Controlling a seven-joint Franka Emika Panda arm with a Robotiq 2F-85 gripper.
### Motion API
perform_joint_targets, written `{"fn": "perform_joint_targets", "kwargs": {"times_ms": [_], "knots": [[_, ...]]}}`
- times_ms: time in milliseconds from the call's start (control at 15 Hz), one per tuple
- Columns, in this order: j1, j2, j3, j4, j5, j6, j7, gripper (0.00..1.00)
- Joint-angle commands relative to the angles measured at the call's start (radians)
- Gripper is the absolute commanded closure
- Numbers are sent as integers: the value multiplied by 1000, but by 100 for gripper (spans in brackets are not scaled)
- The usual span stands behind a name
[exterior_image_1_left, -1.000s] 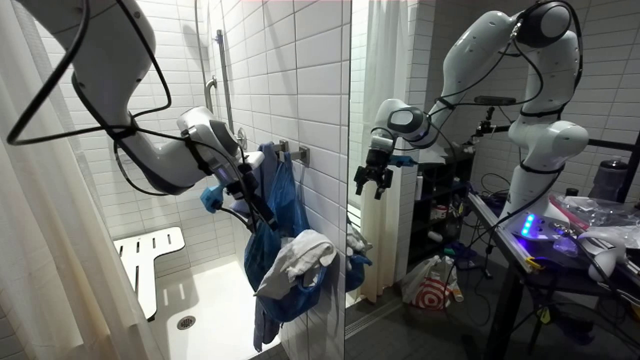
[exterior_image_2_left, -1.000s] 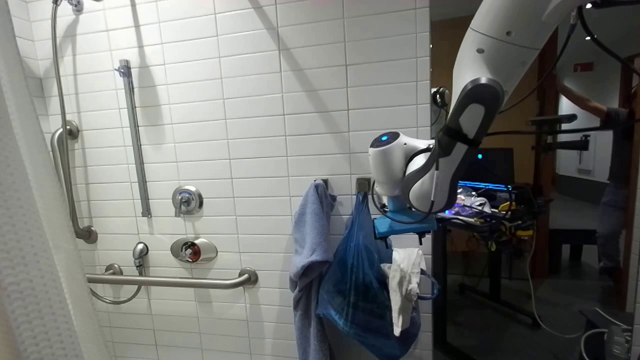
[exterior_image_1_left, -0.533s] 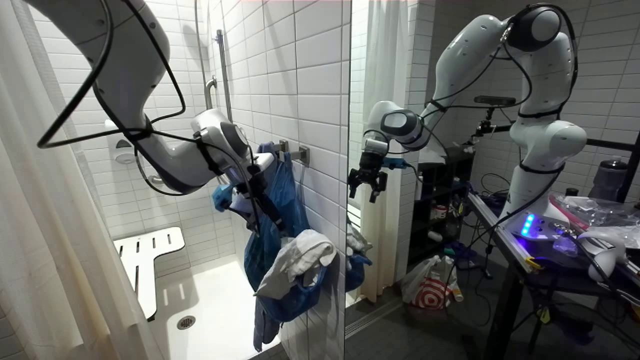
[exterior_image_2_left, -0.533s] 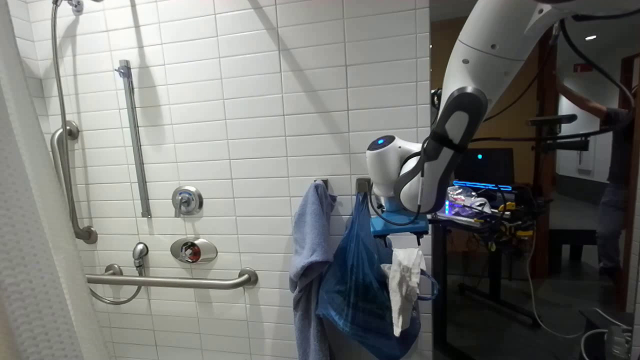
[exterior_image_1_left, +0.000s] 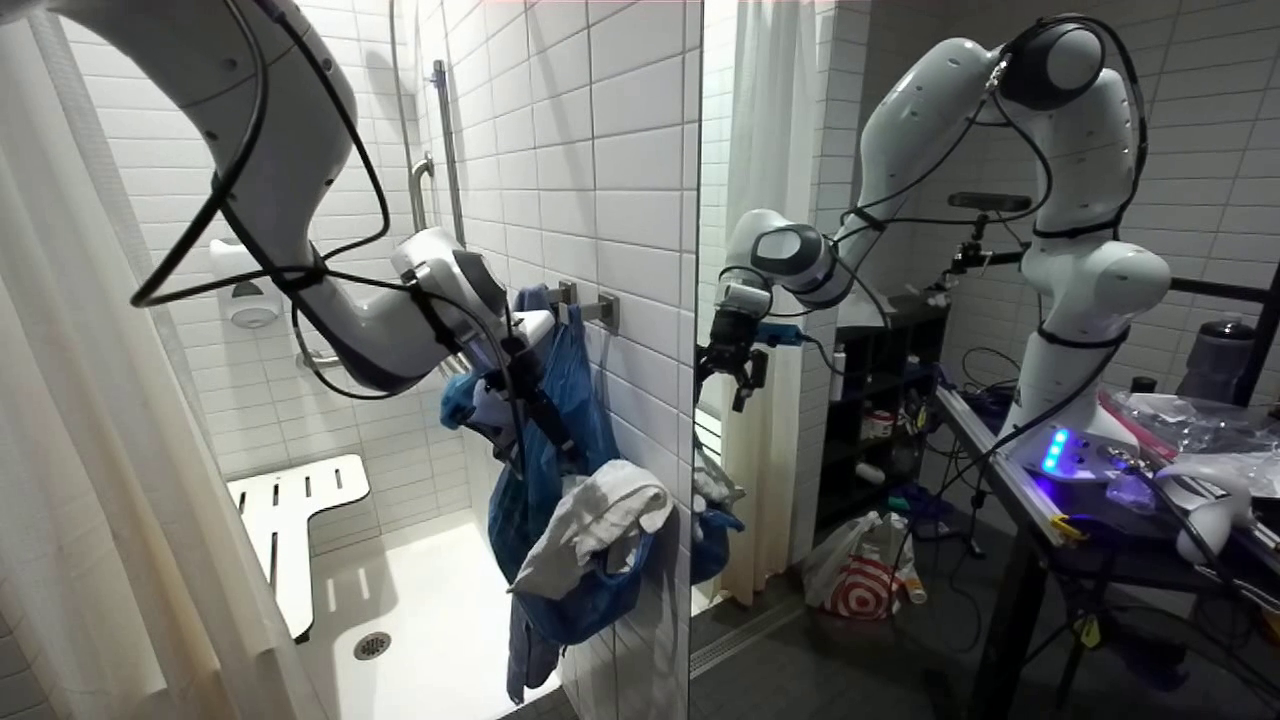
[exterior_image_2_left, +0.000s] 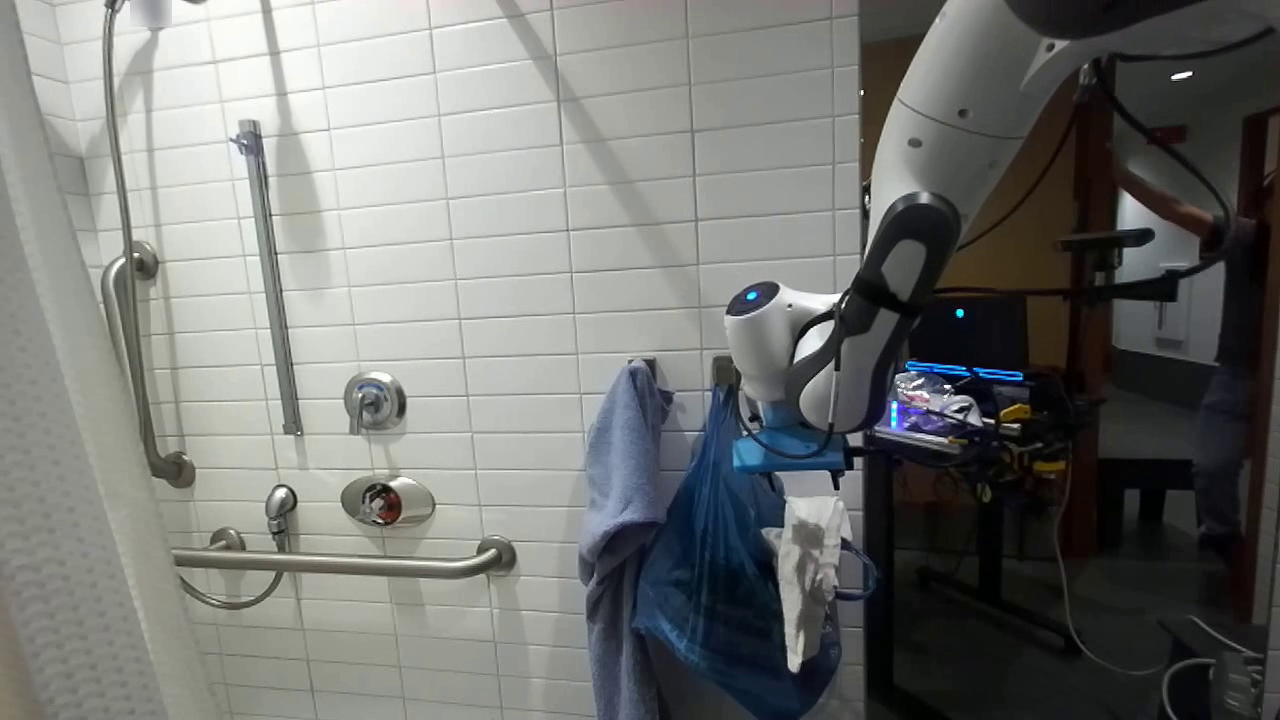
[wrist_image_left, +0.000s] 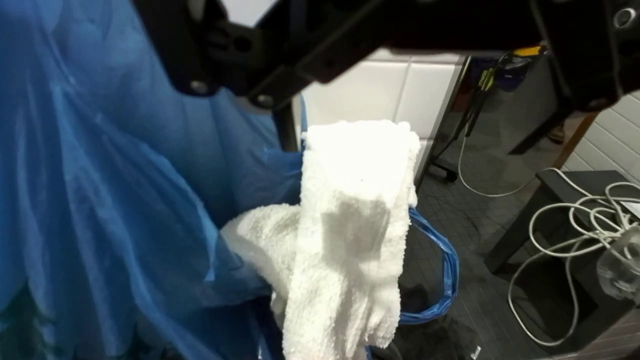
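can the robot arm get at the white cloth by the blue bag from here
Probably yes: the end effector hangs open above the white cloth, with nothing visible between them in the wrist view. The blue bag hangs close alongside, though, and might snag.

**Bright left, dim right**

In an exterior view, my feed gives me a cream curtain (exterior_image_1_left: 110, 390) near left, a slotted white bench (exterior_image_1_left: 295, 505) beyond, a pale shower floor (exterior_image_1_left: 430, 580), a white-tiled wall (exterior_image_1_left: 645, 160) and, right, a mirror (exterior_image_1_left: 970, 340) reflecting a dark floor (exterior_image_1_left: 860, 670).
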Motion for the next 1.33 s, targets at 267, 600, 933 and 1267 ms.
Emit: {"fn": "perform_joint_targets", "kwargs": {"times_ms": [267, 600, 933, 1267], "knots": [[29, 78, -20, 64, -18, -66, 79, 0], [20, 105, -14, 80, 15, -95, 64, 0], [13, 137, -10, 101, 87, -102, 37, 0], [12, 177, -13, 120, 156, -95, 10, 0]]}}
